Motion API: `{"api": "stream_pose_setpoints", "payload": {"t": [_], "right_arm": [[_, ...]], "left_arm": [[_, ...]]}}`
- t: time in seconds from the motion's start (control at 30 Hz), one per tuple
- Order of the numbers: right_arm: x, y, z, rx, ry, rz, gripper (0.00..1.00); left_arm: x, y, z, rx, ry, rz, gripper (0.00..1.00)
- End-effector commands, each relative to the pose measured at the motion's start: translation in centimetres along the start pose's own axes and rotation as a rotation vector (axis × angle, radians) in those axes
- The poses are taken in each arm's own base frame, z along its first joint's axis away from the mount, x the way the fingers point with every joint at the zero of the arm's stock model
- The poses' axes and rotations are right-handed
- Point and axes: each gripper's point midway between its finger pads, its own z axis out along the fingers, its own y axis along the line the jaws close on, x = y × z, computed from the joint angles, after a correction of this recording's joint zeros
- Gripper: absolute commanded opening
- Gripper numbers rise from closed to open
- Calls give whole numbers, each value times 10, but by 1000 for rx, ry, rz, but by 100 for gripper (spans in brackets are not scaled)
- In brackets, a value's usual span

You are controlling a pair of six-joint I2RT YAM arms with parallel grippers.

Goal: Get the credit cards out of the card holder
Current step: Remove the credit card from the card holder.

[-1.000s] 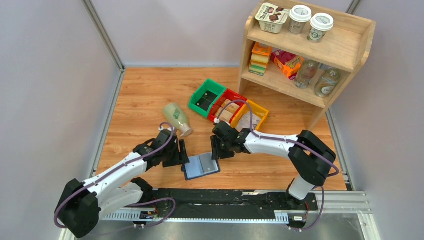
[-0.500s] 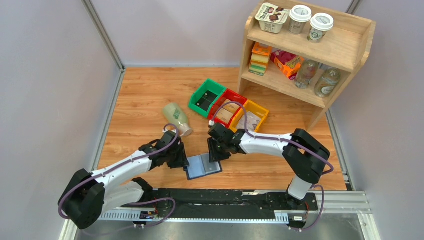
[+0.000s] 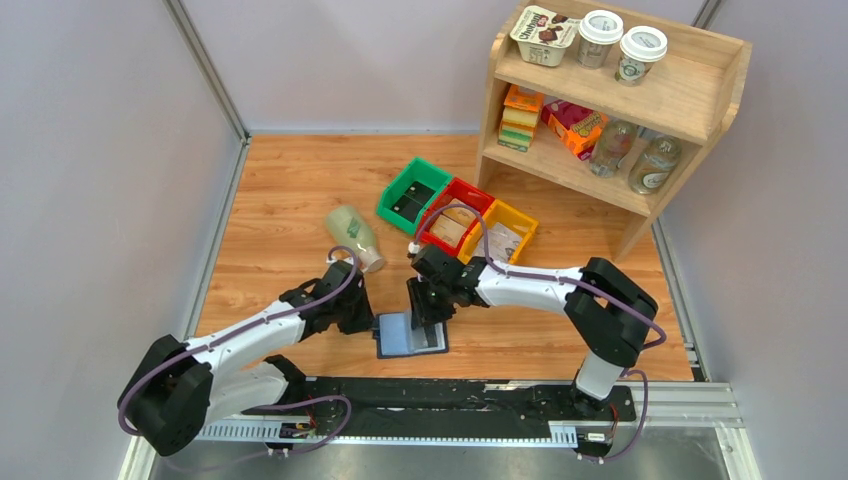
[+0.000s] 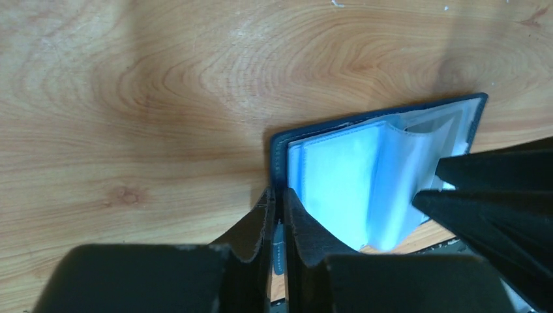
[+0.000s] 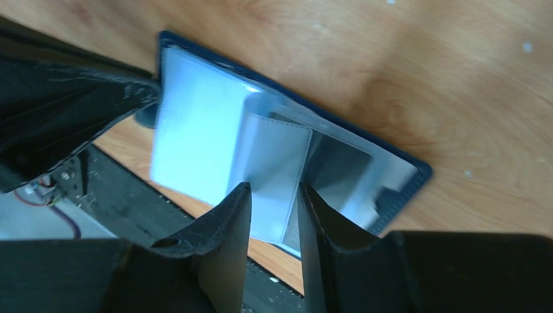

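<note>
Seen from above, the card holder lies open and flat on the wooden table. The left gripper is at its left edge and the right gripper is over its far right part. That view does not show how the fingers stand; the wrist views do.

In the left wrist view the two left fingers are pressed together on the navy rim of the card holder, with the rim caught between them. In the right wrist view the right fingers are a little spread, with one lifted pale leaf of the card holder between them. I cannot tell whether the pads touch this leaf. The credit cards are inside the card holder, among the pale grey-blue leaves. I cannot count them, because card and sleeve look alike.

Counted, there is one card holder and there are two grippers. Behind the card holder stand three bins in a row: green, red and yellow. One bottle lies on its side behind the card holder, to the left. One wooden shelf stands far behind it to the right, with two lidded cups on top.

From above, the right gripper hides the far edge of the card holder. In each wrist view the other gripper covers one side of it.
</note>
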Motion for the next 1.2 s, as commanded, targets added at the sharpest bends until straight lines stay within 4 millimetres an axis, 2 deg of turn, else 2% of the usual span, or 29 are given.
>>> {"api": "stream_pose_setpoints", "payload": {"t": [0.0,0.23,0.43,0.57,0.67,0.77,0.87,0.9,1.03,1.17], "right_arm": [[-19,46,-12,-155,-36,-89,35],[-19,70,-15,-249,-15,-127,36],[-11,67,9,-233,61,-101,41],[-11,65,20,-219,76,-91,46],[-13,63,24,-204,75,-92,49],[-24,68,11,-206,34,-111,52],[-34,72,-9,-194,-20,-136,54],[-38,69,-14,-173,-45,-140,55],[-45,51,-37,-98,-128,-126,57],[-36,14,-44,3,-156,-59,53]], "left_arm": [[-1,-9,3,36,-7,-6,11],[-3,-10,2,45,-23,-23,8],[-3,-9,2,63,-52,-77,8],[-8,-7,-3,71,-108,-118,12],[-13,-8,-12,97,-149,-136,25],[-23,-1,-21,70,-220,-131,35],[-38,-10,-38,95,-283,-100,43],[-37,-9,-42,88,-280,-83,46],[-47,-25,-59,126,-294,-41,57],[-51,-50,-70,217,-278,-20,58]]}}
